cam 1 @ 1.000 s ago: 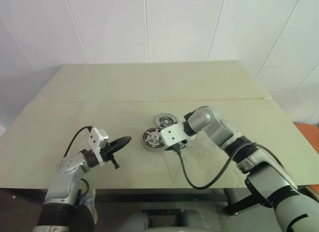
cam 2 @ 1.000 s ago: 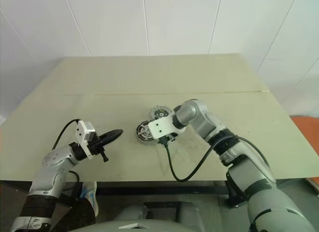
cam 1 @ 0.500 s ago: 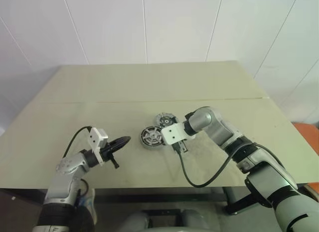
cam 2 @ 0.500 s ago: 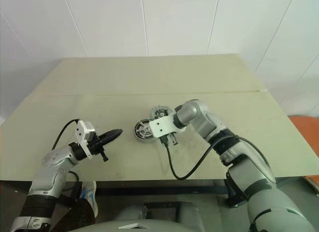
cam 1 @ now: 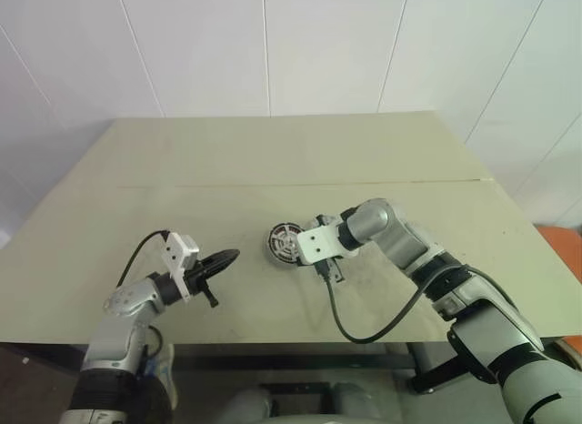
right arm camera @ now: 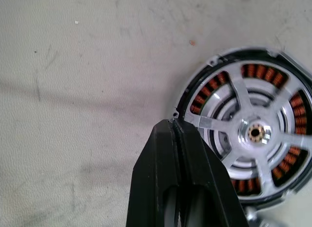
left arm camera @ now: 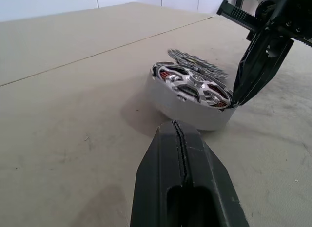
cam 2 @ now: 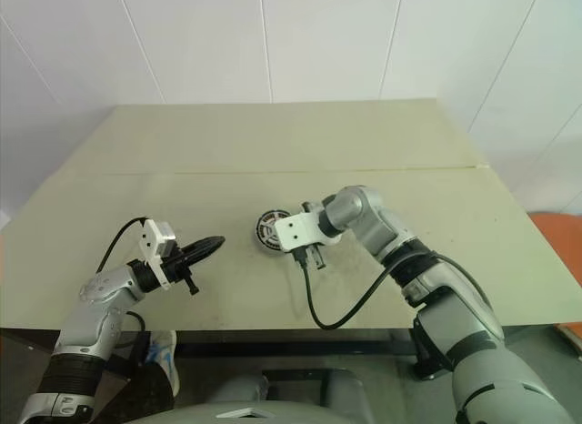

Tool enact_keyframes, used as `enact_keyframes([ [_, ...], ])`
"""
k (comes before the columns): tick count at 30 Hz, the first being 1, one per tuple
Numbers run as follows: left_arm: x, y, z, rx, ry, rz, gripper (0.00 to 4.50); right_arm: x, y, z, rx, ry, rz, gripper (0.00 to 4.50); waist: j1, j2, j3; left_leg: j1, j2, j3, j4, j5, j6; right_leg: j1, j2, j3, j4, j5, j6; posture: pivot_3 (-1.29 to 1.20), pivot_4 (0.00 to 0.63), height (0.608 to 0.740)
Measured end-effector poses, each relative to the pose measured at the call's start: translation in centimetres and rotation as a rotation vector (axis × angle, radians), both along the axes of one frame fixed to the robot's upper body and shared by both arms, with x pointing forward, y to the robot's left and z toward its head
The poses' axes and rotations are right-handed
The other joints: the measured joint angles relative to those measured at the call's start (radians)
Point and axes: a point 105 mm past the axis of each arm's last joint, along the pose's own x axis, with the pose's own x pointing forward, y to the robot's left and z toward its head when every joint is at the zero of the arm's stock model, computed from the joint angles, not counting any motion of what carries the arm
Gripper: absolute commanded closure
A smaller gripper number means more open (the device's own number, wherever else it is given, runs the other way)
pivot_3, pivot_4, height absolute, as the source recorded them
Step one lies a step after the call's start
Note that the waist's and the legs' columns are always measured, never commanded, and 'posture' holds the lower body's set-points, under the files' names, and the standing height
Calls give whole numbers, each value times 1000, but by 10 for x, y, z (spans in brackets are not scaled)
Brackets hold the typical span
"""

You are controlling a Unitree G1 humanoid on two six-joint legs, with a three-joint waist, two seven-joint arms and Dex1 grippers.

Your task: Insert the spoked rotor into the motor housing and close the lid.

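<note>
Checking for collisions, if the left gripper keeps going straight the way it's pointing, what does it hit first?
Probably the motor housing: the left gripper, fingers shut, points level across the table at its grey wall. The gap between looks free.

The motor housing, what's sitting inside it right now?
The spoked rotor sits inside the motor housing, with copper windings showing between its spokes. The housing's floor under the rotor is covered. No lid is on it yet.

Probably a lab or test room: bare beige worktable against plain white panelled wall.
</note>
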Motion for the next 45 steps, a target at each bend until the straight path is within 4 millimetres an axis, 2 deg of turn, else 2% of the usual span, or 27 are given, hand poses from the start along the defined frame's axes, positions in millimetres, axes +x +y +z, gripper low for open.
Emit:
enact_keyframes([
  [12,0,-1,-5,17,12,-3,4500,0,-8,4,-43,0,11,4480,2,0,0,-1,0,0,0,0,0,0,0,0,-1,0,0,0,0,740],
  [17,1,-2,-5,20,10,-4,4500,-11,-7,14,-49,91,-10,4480,1,0,0,-2,0,0,-1,0,0,-2,0,0,-2,0,0,0,0,740],
  [27,1,-1,-8,20,21,-1,4500,-29,-5,18,0,233,-159,4480,2,0,0,-2,1,0,-1,0,0,-2,0,0,-2,0,0,0,0,740],
  [38,2,2,-11,31,26,5,4500,-39,-12,17,17,352,-252,4480,2,0,0,-2,1,0,-1,0,0,-2,-1,-1,-2,-2,3,0,0,740],
  [45,2,2,-11,33,23,5,4500,-42,-3,15,63,444,-325,4480,2,0,0,-2,1,0,-1,0,0,-2,-1,-1,-3,-2,3,0,0,740],
])
